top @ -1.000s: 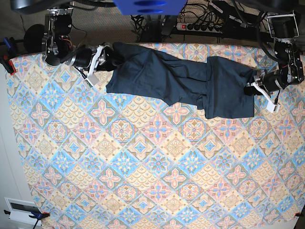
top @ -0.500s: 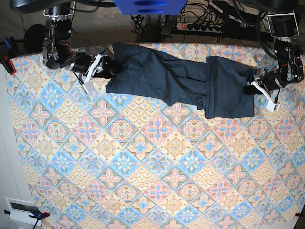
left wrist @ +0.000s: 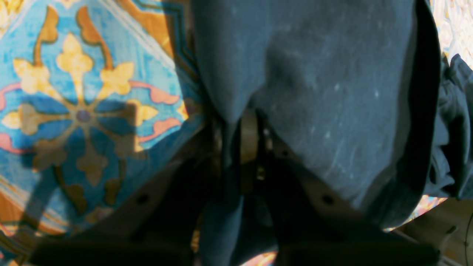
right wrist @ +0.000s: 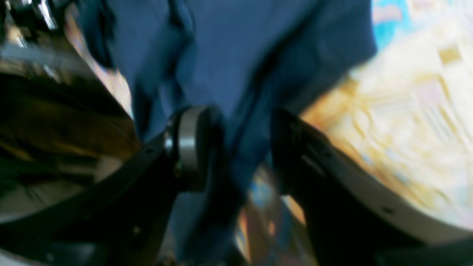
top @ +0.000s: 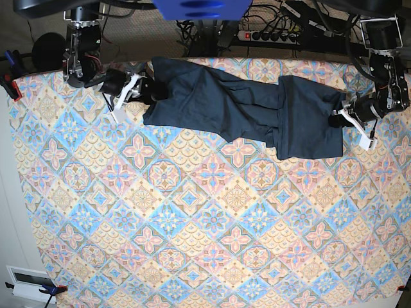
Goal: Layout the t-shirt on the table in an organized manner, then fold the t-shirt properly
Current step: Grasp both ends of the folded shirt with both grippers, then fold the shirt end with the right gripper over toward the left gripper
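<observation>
Surface point(top: 192, 218), tile-patterned cloth: largely bare.

T-shirt point(top: 237, 106), dark navy: lies rumpled along the surface's far edge, one end doubled over.

My left end effector point(left wrist: 240, 147): pressed together, pinching a fold of the t-shirt's doubled end.

My right end effector point(top: 142, 89): spread wide, fabric between its fingers, not gripped.

Handling: I judge I should clamp the right before drawing both ends apart evenly, low over the surface.

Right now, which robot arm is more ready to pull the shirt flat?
Probably the left gripper: it is pinched shut on the t-shirt. The right gripper has cloth between its jaws, but they stand wide apart.
</observation>
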Action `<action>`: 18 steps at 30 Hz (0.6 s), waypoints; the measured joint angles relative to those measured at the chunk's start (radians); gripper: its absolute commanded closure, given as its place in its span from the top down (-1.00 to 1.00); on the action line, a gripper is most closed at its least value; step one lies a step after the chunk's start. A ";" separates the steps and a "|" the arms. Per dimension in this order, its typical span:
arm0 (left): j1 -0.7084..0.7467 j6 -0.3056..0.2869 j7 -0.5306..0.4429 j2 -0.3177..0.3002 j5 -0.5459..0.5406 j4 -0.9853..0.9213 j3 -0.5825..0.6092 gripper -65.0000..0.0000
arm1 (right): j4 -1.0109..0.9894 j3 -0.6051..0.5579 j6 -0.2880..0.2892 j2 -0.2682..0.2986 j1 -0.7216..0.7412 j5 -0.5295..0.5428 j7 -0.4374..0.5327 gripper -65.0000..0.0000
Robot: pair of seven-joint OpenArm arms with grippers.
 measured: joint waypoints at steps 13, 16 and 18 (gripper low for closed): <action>-0.002 0.000 0.001 0.000 0.000 0.000 0.000 -0.94 | -0.011 -0.058 0.008 -0.028 0.006 -0.039 0.014 -0.75; -0.003 0.000 0.003 0.007 0.001 0.000 -0.002 -0.94 | -0.011 -0.058 0.008 -0.028 0.006 -0.039 0.013 -1.00; -0.003 0.000 0.001 0.017 0.004 0.001 -0.005 -0.94 | -0.011 -0.053 0.010 -0.028 0.006 -0.039 0.013 -0.98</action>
